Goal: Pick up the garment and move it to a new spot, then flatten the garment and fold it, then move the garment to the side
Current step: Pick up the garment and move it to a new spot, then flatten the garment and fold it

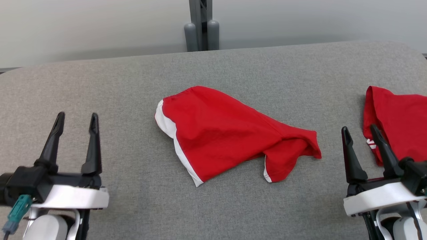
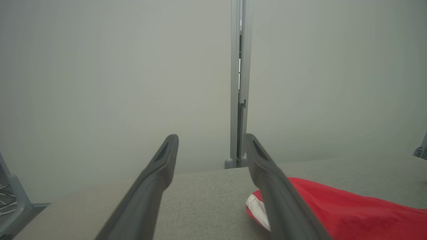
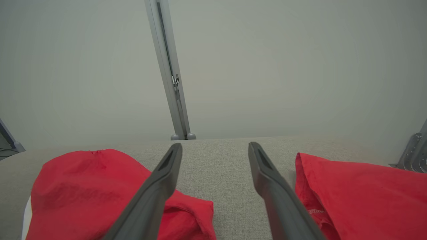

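With left gripper (image 1: 77,115) and right gripper (image 1: 359,128) wide and empty, the right may snag the 2nd red cloth (image 1: 400,123) just beside it, not the garment (image 1: 223,133) between them.

The head camera looks forward and down from the near side, over the grey table (image 1: 110,83) to the far wall (image 1: 300,20). Both wrist cameras sit well above the tabletop, and face that wall. All three views share the central red garment (image 1: 227,133) and the far grey post (image 1: 200,23).
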